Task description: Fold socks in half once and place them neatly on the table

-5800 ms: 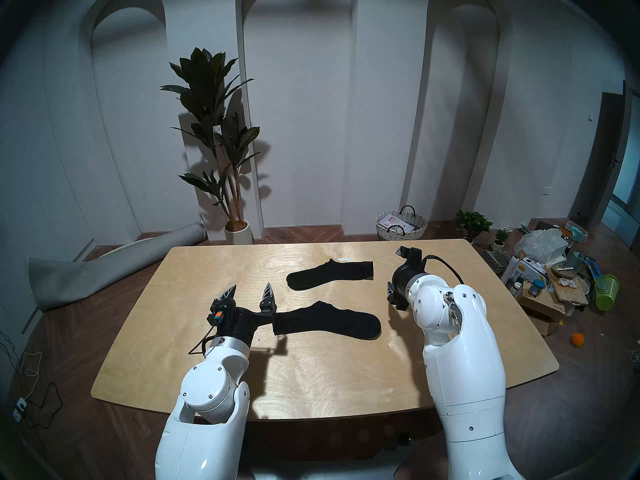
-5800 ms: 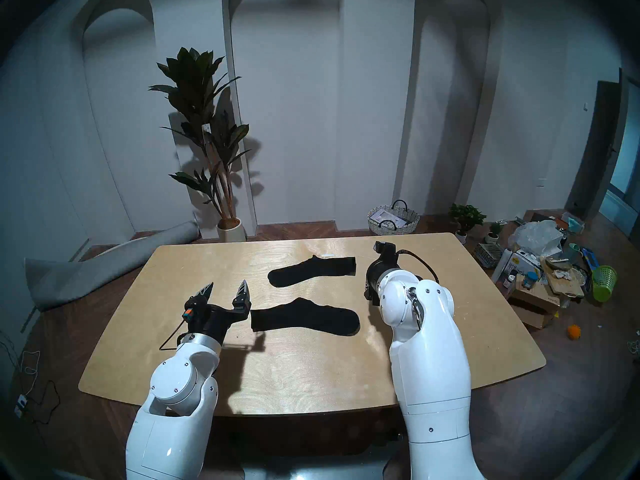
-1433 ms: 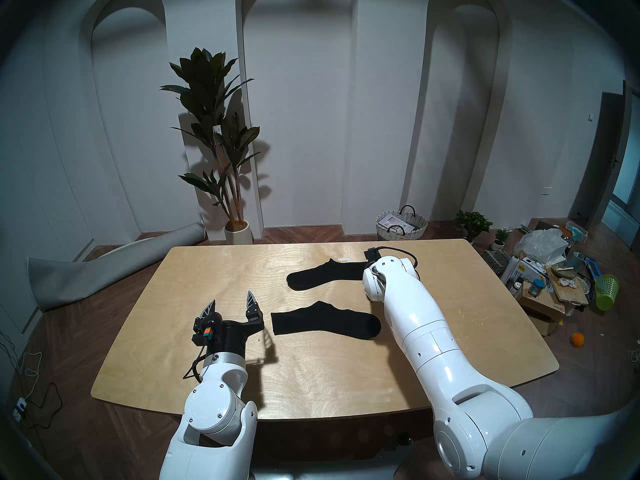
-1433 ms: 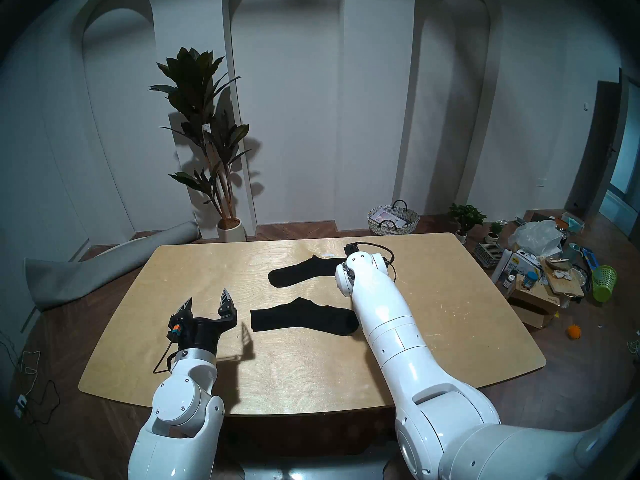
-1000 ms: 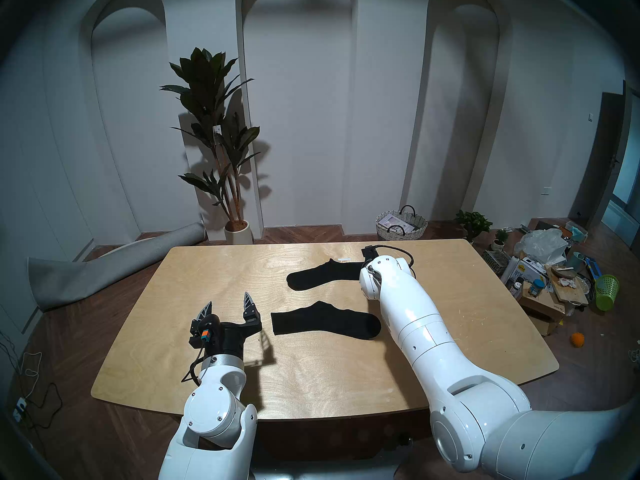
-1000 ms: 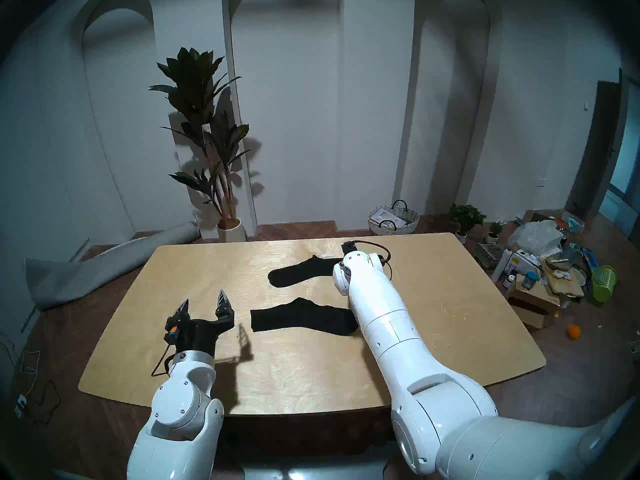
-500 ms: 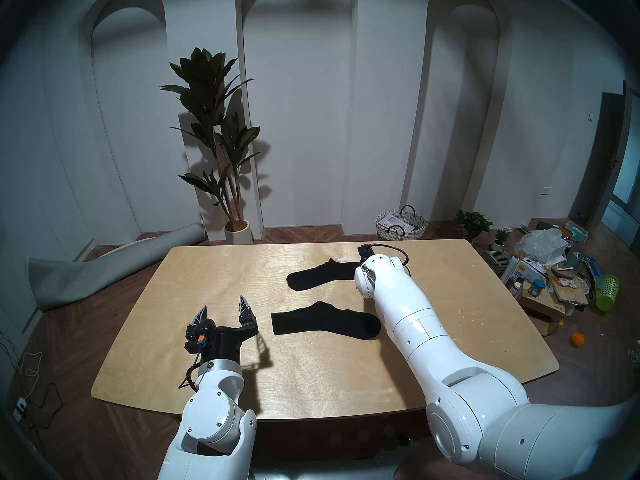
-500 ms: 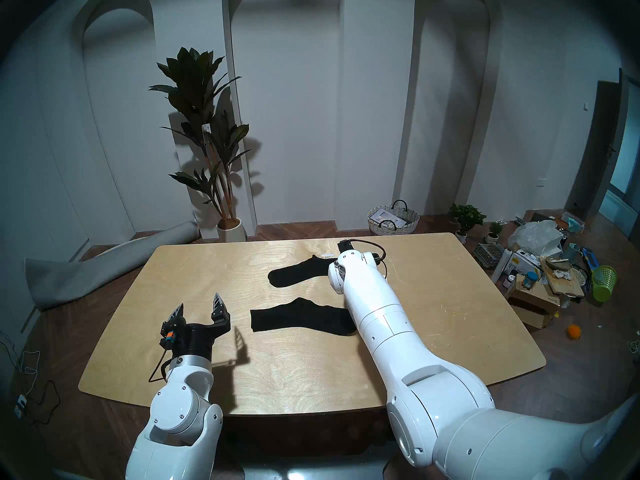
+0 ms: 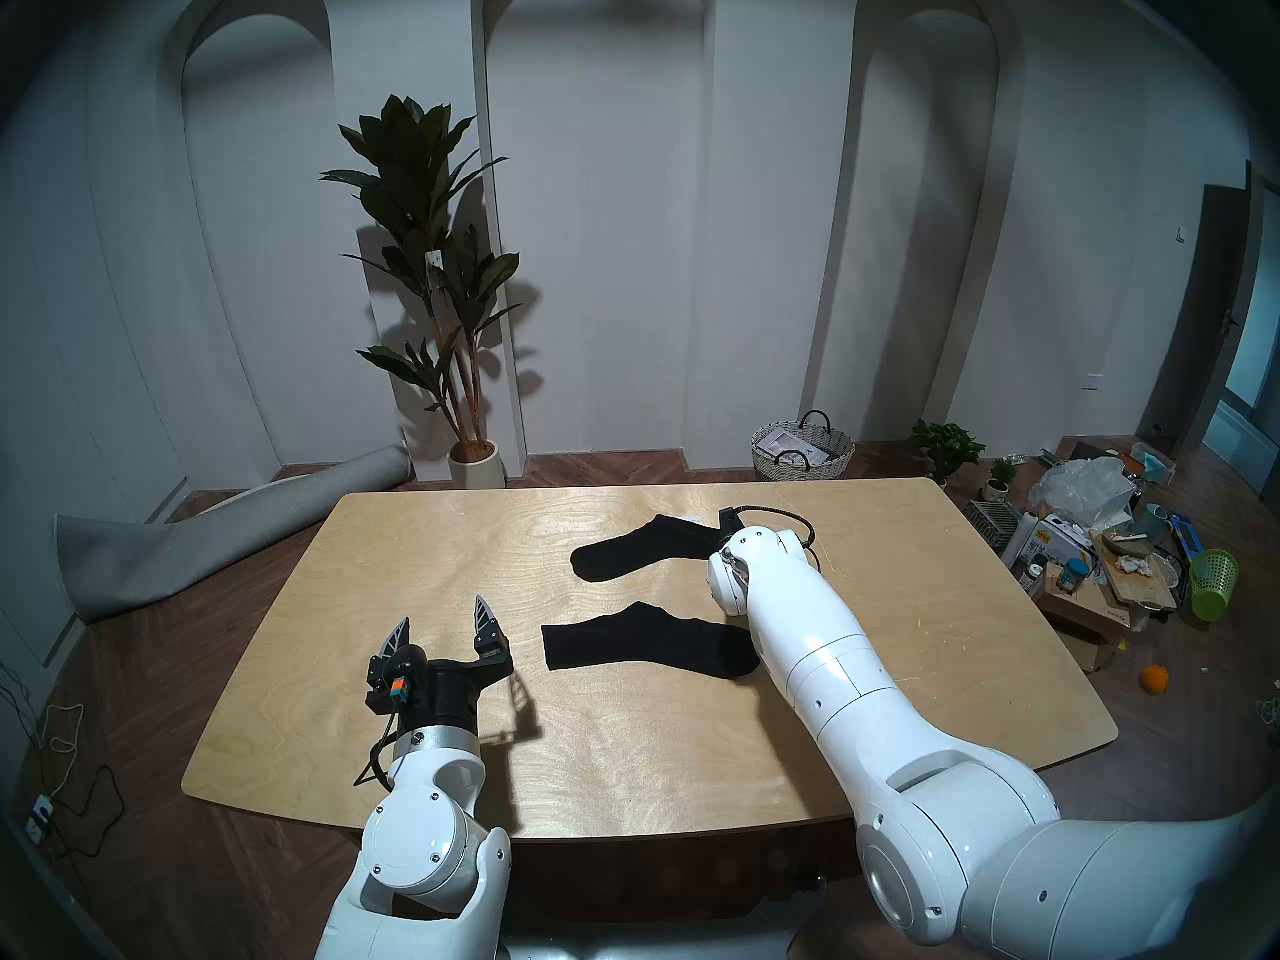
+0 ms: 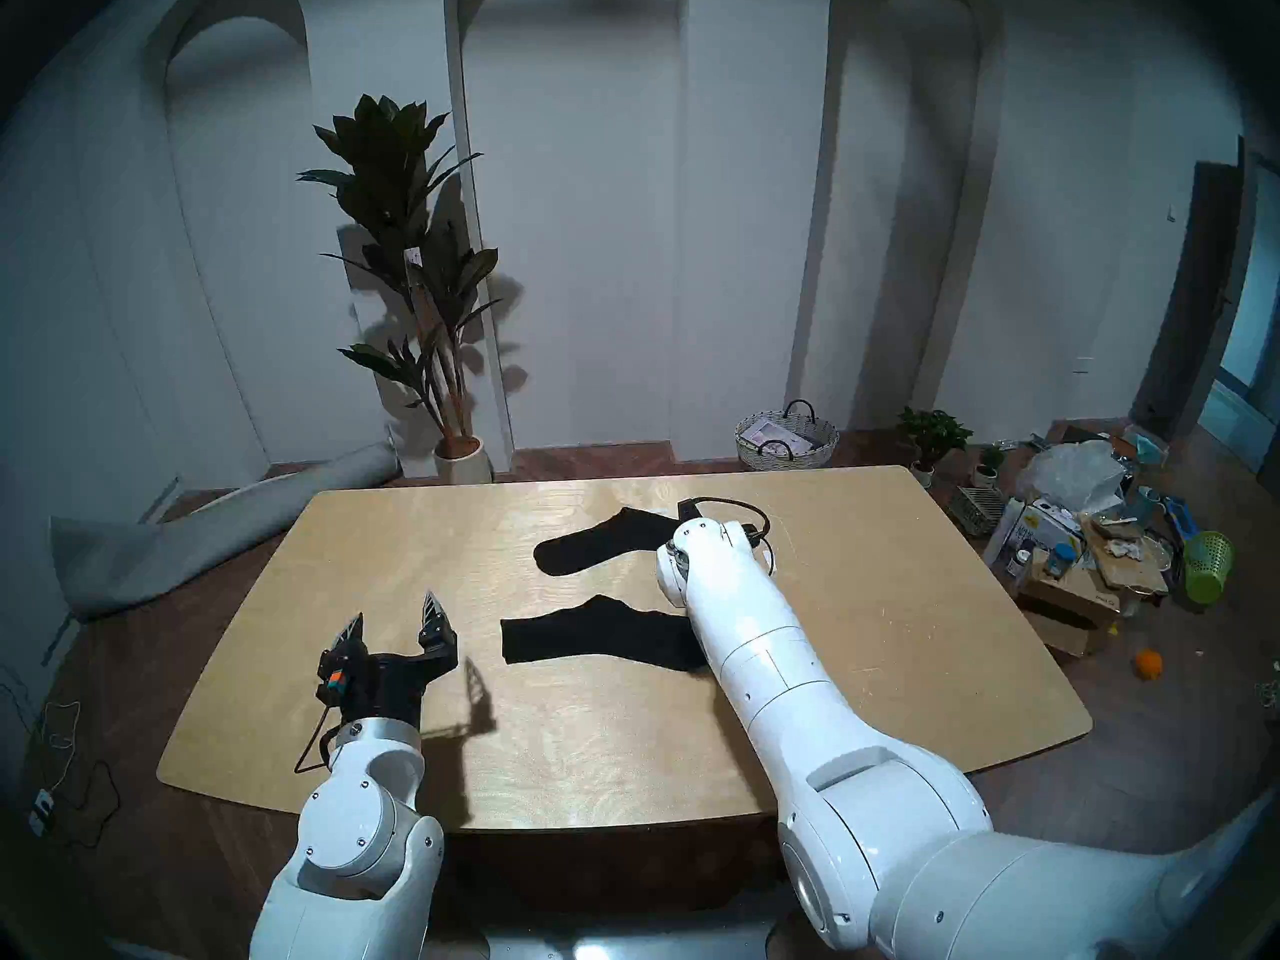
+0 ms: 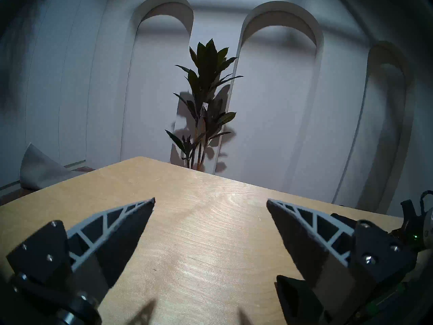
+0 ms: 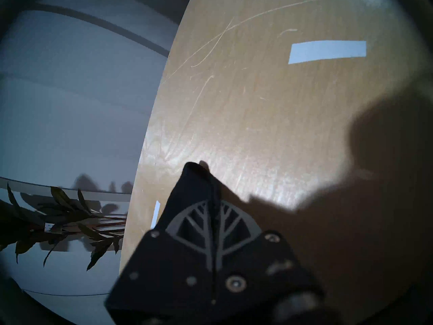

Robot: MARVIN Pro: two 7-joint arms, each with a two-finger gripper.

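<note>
From the head, the left gripper (image 9: 443,622) is seen spread, empty, the near black sock (image 9: 647,640) just beside it. In the right wrist view, the right gripper (image 12: 212,195) is closing on the far black sock (image 12: 192,183) above the table (image 12: 269,106).

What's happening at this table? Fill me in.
The robot is starting to fold two black socks on the table. Its right gripper is closing on the cuff end of the far sock, which looks lifted at that end. The near sock lies flat and unfolded. The left gripper hangs open beside it, holding nothing.
</note>
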